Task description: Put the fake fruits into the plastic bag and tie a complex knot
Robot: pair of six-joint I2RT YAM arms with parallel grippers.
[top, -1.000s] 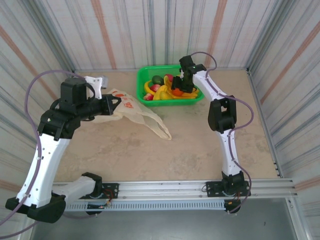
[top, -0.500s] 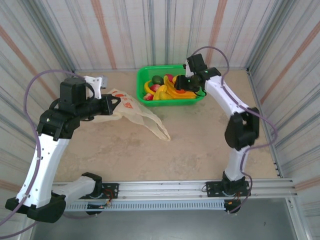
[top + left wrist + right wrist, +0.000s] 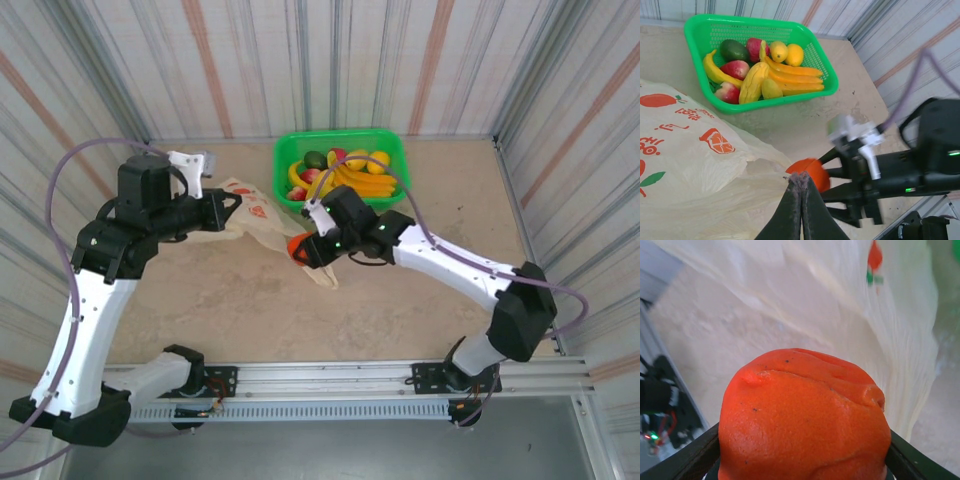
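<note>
1. The table [image 3: 420,300] is a tan top, and both arms stretch out over it from the near edge.
2. The plastic bag [image 3: 262,215] lies left of centre. It's cream with red-orange prints, and its handle loops [image 3: 325,265] trail off toward the near right.
3. The green basket [image 3: 340,134] sits far centre by the back wall, just right of the bag.
4. The left gripper [image 3: 800,181] has its jaws squeezed fully together, empty and held in the air above the bag.
5. The right gripper [image 3: 303,247] has its jaws clamped on either side of one orange fruit [image 3: 805,415], right at the bag's right end.
6. The rest of the fake fruits [image 3: 760,70] are piled in the basket: bananas plus green, red and yellow round ones.
</note>
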